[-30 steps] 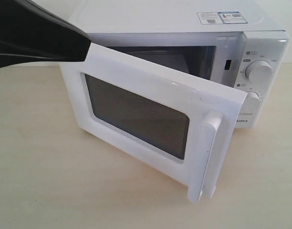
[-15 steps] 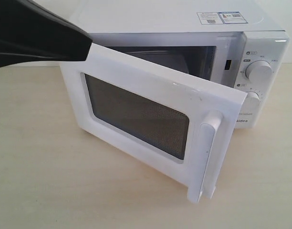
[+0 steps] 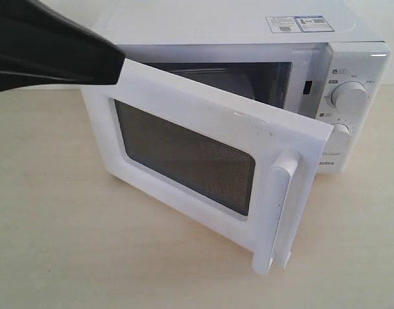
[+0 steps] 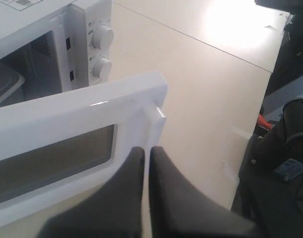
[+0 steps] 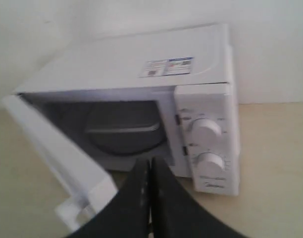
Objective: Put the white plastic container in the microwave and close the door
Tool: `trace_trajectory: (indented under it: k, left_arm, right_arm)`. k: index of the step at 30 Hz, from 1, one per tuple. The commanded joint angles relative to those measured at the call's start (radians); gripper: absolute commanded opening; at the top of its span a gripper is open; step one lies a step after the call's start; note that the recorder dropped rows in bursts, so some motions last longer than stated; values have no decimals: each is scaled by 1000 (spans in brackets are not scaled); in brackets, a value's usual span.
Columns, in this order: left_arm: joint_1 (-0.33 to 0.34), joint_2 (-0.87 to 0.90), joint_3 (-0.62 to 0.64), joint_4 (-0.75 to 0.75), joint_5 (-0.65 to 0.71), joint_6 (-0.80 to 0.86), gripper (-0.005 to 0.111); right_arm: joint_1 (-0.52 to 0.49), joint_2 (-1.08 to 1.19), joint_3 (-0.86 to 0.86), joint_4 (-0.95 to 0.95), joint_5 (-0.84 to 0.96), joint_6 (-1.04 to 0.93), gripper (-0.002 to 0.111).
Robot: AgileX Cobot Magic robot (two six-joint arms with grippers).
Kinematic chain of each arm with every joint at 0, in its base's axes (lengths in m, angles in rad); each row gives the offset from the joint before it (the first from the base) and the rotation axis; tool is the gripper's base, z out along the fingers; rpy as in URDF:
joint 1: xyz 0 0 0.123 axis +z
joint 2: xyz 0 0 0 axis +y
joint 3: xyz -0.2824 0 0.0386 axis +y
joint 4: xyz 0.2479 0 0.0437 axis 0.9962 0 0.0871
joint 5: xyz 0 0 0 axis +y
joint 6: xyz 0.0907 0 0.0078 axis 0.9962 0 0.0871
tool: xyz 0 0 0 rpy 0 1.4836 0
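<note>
- Your pale wood-grain counter [image 3: 55, 225] carries the microwave [image 3: 203, 29]; its Midea badge [image 3: 326, 163] is at 3 o'clock and its stickers [image 3: 299, 24] at 1 o'clock.
- Your left claw [image 4: 147, 150] and right claw [image 5: 149, 162] are pinched narrow and empty.

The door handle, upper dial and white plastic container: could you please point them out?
door handle [image 3: 282, 206], exterior view, bar's middle
upper dial [image 3: 349, 96], exterior view, knob face
white plastic container [image 5: 123, 130], right wrist view, lid edge

The white Midea microwave [image 3: 203, 26] stands on the pale desk [image 3: 55, 244], with stickers [image 3: 299, 24] on top and two round dials [image 3: 349, 95] at its right. Its left-hinged door [image 3: 184, 106] hangs roughly half open, dark mesh window [image 3: 184, 154] and vertical bar handle [image 3: 281, 206] facing outward. The white plastic container [image 5: 124, 129] sits inside on the round turntable [image 5: 124, 147].
</note>
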Motion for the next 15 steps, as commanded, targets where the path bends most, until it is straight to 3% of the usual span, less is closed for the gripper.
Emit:
trace_trajectory:
  k: [1,7,15]
  left_arm:
    - [-2,-7,-4,-10,-1,-13,4]
    - [-2,-4,-4,-19,-13,-13,4]
    - [-2,8,22,-19,-22,-13,4]
  right_arm:
    - [13,65,-7,451,113,-391,0]
    - [13,292,-7,799,235,-638,0]
    - [13,461,-5,804,189,-665,0]
